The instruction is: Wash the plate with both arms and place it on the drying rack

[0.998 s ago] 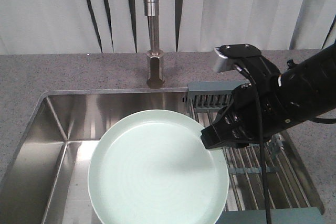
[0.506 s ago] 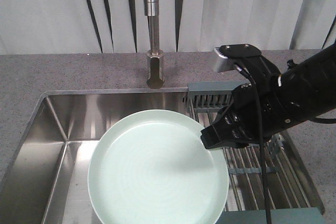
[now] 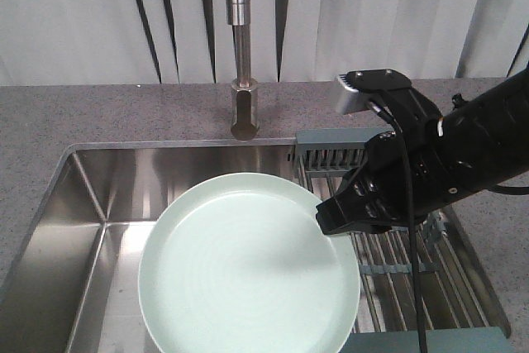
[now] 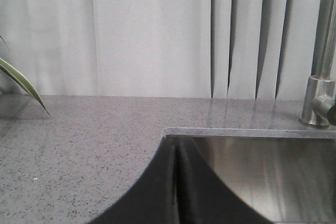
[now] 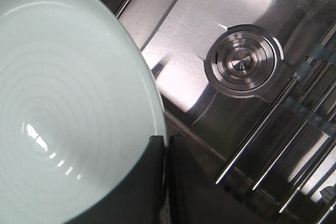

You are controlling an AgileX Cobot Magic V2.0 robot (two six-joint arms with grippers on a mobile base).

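We see the right tool (image 3: 329, 222) closed on the right rim of the plate (image 3: 248, 262). In the right wrist view one of its fingers (image 5: 137, 184) lies over the plate's (image 5: 68, 103) inner face and the other sits under the rim, with the rim pinched between them at the tool (image 5: 165, 148). The right arm (image 3: 463, 150) reaches in from the right side of the tabletop (image 3: 124, 117), with a small grey module (image 3: 349, 93) on top of it.

The plate is pale mint green and faces upward. It is held over the middle and front of the sink (image 3: 91, 196); how far it sits above the sink floor we cannot tell. Its right edge is just beside the left edge of the drying rack (image 3: 397, 266), which spans the right part of the sink. The rack's steel rods (image 5: 273, 150) run beside the round drain (image 5: 242, 64) in the sink floor.

The faucet (image 3: 241, 80) stands at the rear edge of the sink, in front of a pale curtain (image 3: 83, 14).

The left tool (image 4: 176, 153) is well apart from the plate, off to the left of the sink (image 4: 252, 161). Its two dark fingers appear pressed together with only a thin seam between them and nothing in their grip. A green leaf (image 4: 21, 85) shows at the left edge of the tabletop (image 4: 94, 135).
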